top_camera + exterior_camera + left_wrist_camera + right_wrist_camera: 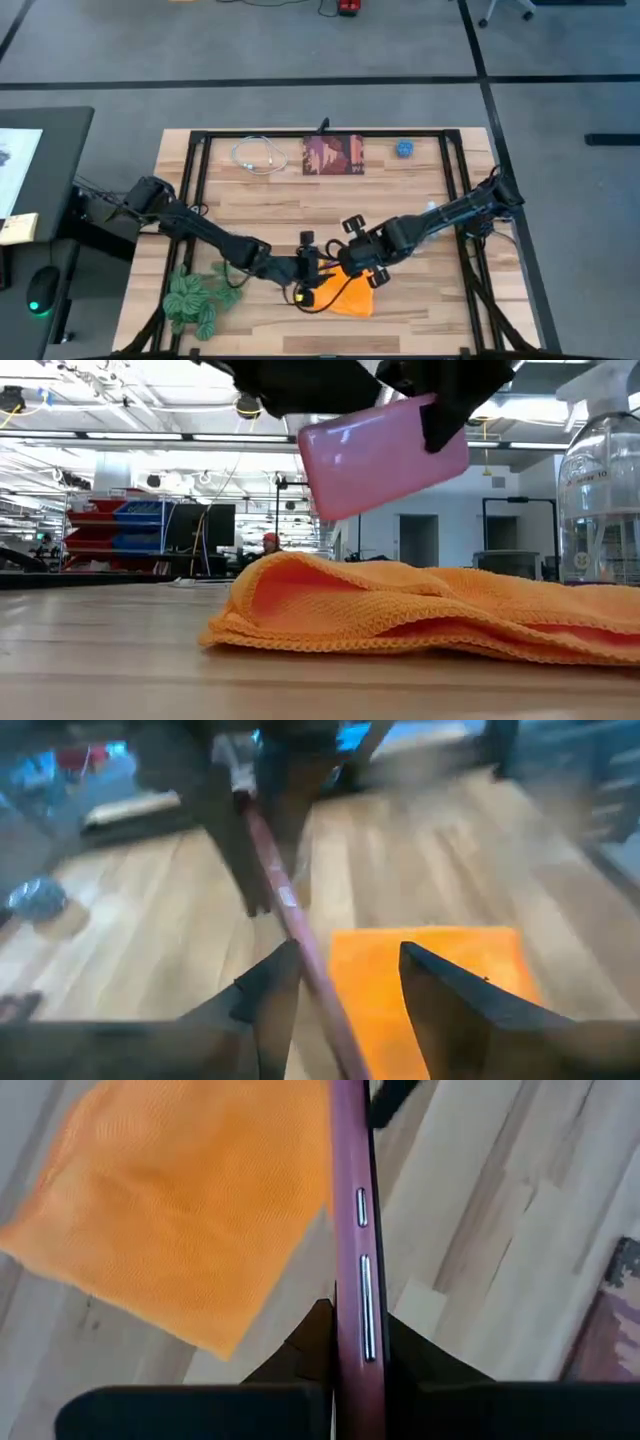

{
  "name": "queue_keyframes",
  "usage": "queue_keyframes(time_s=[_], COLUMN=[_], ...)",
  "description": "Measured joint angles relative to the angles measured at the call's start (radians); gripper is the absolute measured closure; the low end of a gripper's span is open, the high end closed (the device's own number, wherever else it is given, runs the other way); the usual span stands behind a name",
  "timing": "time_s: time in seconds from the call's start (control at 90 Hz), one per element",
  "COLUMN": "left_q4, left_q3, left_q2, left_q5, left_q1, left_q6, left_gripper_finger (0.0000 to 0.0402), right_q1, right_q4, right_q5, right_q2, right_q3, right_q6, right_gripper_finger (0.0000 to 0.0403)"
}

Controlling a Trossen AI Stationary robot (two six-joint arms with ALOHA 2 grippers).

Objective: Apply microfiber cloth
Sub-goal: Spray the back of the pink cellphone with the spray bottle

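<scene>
Orange microfiber cloth [355, 299] lying rumpled and folded on the wooden desk [420, 205] near its front edge, partly under the two hands. Seen in the low view as a soft heap [420, 610] flat on the desk, with a pink-cased smartphone [383, 452] held tilted in the air above it, not touching it.

Right hand [360, 1335] clamped on the smartphone [352, 1230], fingers pressed against both faces of the thin case, side buttons showing; cloth [190, 1210] below and to one side of it on the desk.

Left hand [340, 975] parted, fingers either side of the phone's edge [290, 910], not clearly gripping it; cloth [430, 980] just beyond and beneath those fingers.

Both hands meeting over the cloth's left part in the high view: left hand [308, 266], right hand [352, 262].

Clear spray bottle [600, 490] standing behind the cloth.
</scene>
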Motion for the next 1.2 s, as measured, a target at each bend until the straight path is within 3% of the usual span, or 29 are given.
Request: queue_keyframes(time_s=[0.111,0.256,0.578,0.7,0.833,0.978,1.2], left_q4=[-0.13,-0.181,-0.248,-0.287,-0.315,-0.278,-0.071], left_q3=[0.063,0.129,0.154,0.155,0.148,0.132,0.044], left_q2=[0.053,0.095,0.095,0.093,0.099,0.094,0.096], left_q5=[0.001,0.0,-0.037,-0.051,-0.067,-0.133,-0.234], left_q1=[0.015,0.022,0.024,0.017,-0.002,-0.024,-0.07], left_q6=[-0.038,-0.069,-0.168,-0.219,-0.254,-0.284,-0.287], left_gripper_finger=[0.0247,0.0262,0.0388,0.0395,0.0397,0.0399,0.0399], right_q1=[0.003,0.003,0.014,0.014,0.018,0.025,0.189], right_q4=[0.018,0.022,0.023,0.017,-0.036,-0.164,-0.185], right_q5=[0.001,0.0,0.0,-0.006,-0.009,0.015,0.199], right_q2=[-0.002,-0.001,-0.002,0.0,-0.004,-0.008,-0.132], right_q3=[0.003,0.002,0.002,0.002,0.002,0.002,-0.074], right_q6=[0.014,0.014,0.061,0.054,0.058,0.206,0.41], right_gripper_finger=[0.0382,0.0382,0.0373,0.0342,0.0283,0.0229,0.0224])
